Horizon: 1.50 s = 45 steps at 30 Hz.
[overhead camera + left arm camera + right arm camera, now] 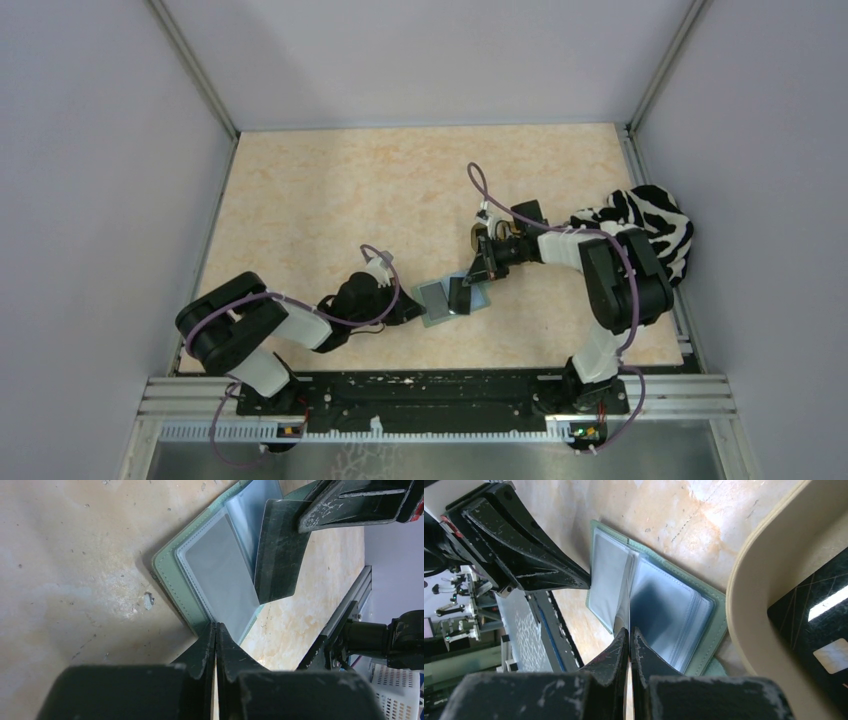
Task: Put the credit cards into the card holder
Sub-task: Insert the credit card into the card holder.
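Card holder (436,298) lies open on the table (350,190) between the two arms, its clear sleeves fanned upward. Right jaws are pinching a black credit card (280,550), held upright with its lower corner against the sleeves. Left jaws are pressed together, tips touching the holder's near edge; whether they clamp it I cannot tell. Just beside the holder sits a tan tray (749,570) with another black card (814,615) lying flat inside
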Each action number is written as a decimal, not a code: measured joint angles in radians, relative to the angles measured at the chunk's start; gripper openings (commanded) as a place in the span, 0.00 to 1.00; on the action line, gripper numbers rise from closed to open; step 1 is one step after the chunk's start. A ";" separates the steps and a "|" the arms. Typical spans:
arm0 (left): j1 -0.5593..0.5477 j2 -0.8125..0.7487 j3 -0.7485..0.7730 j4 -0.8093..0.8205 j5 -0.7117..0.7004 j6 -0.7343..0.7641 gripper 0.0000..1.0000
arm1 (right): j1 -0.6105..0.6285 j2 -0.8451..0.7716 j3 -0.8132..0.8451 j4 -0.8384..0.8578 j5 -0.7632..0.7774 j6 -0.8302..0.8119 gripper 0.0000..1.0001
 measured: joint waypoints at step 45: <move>0.000 0.002 0.008 -0.011 0.005 0.004 0.04 | 0.119 0.156 0.243 -0.270 0.168 -0.120 0.00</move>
